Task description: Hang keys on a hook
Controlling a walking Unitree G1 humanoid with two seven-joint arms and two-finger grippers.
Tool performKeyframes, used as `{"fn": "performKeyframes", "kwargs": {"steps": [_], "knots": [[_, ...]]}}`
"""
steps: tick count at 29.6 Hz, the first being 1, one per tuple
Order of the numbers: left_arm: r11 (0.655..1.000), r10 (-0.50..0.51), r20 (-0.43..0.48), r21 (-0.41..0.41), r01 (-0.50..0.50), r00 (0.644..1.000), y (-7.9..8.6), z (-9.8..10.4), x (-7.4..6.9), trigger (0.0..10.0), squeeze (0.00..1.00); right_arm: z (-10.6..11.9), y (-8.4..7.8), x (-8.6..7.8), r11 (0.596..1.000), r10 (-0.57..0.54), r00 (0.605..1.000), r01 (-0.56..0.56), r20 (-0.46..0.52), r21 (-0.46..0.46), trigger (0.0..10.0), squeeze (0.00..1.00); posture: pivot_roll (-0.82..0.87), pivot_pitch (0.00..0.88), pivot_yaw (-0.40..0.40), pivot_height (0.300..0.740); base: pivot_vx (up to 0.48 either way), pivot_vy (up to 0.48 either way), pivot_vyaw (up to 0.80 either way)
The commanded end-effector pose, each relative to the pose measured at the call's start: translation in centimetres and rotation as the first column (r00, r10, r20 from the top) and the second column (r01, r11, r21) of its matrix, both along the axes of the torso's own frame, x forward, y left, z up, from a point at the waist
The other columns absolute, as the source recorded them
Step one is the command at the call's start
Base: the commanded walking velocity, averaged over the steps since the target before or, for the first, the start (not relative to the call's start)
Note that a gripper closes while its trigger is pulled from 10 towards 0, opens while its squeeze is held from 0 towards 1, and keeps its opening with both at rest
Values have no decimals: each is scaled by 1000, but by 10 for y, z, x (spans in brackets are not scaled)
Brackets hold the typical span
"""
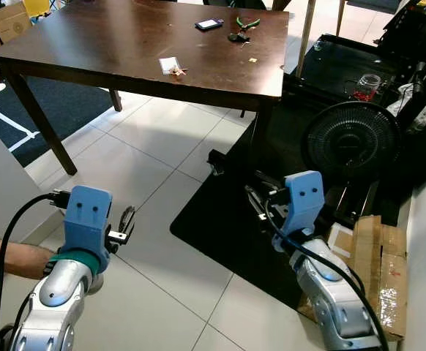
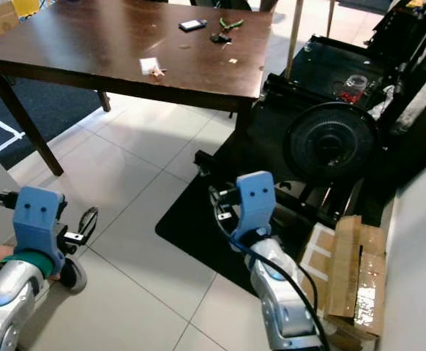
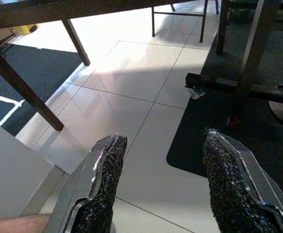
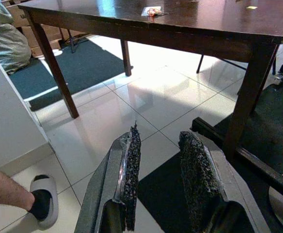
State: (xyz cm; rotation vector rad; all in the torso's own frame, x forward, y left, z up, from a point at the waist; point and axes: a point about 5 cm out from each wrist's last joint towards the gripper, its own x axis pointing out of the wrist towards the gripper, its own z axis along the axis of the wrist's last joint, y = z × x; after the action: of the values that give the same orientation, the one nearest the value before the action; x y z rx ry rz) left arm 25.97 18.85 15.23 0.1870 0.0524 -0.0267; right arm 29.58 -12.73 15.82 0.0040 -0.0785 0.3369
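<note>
A small dark bunch that may be the keys [image 1: 237, 36] lies on the far side of the brown table [image 1: 88, 58], beside green-handled pliers [image 1: 248, 23] and a phone [image 1: 208, 24]. Both grippers are held a little above table height, well short of the table. My left gripper [image 3: 163, 145] is open, with bare floor between its fingers. My right gripper [image 4: 158, 138] is open with a narrower gap and holds nothing. It hangs over the edge of a black mat [image 1: 220, 227].
A person's leg [image 1: 8, 257] with a white slipper [image 4: 44, 199] is at my left by a white wall. A black floor fan [image 1: 352, 139], dark equipment and flattened cardboard [image 1: 378, 263] crowd the right. A paper scrap [image 1: 170, 66] lies on the table.
</note>
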Motion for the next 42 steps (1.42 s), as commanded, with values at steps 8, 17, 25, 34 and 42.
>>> {"fn": "performKeyframes", "kwargs": {"steps": [8,17,25,34,42], "knots": [[1000,9,-26,5,-9,1000,2,-5,-1,10000,0,-4,1,-1,1000,4,1000,-4,-17,0,10000,0,-80,77,94,740,0,0,0],[1000,10,-28,8,-10,1000,3,-5,-1,10000,0,-4,2,-1,1000,4,1000,-4,-16,1,10000,0,-79,80,96,740,0,0,0],[1000,10,-28,9,-10,1000,3,-5,-1,10000,0,-3,2,-1,1000,3,1000,-3,-14,2,10000,0,-79,82,98,740,0,0,0],[1000,11,-28,10,-11,1000,3,-5,-1,10000,0,-3,2,-1,1000,2,1000,-2,-14,3,10000,0,-79,83,97,740,0,0,0],[1000,11,-27,10,-11,1000,3,-4,-1,10000,0,-2,2,-1,1000,2,1000,-2,-13,3,10000,0,-79,86,98,740,0,0,0]]}}
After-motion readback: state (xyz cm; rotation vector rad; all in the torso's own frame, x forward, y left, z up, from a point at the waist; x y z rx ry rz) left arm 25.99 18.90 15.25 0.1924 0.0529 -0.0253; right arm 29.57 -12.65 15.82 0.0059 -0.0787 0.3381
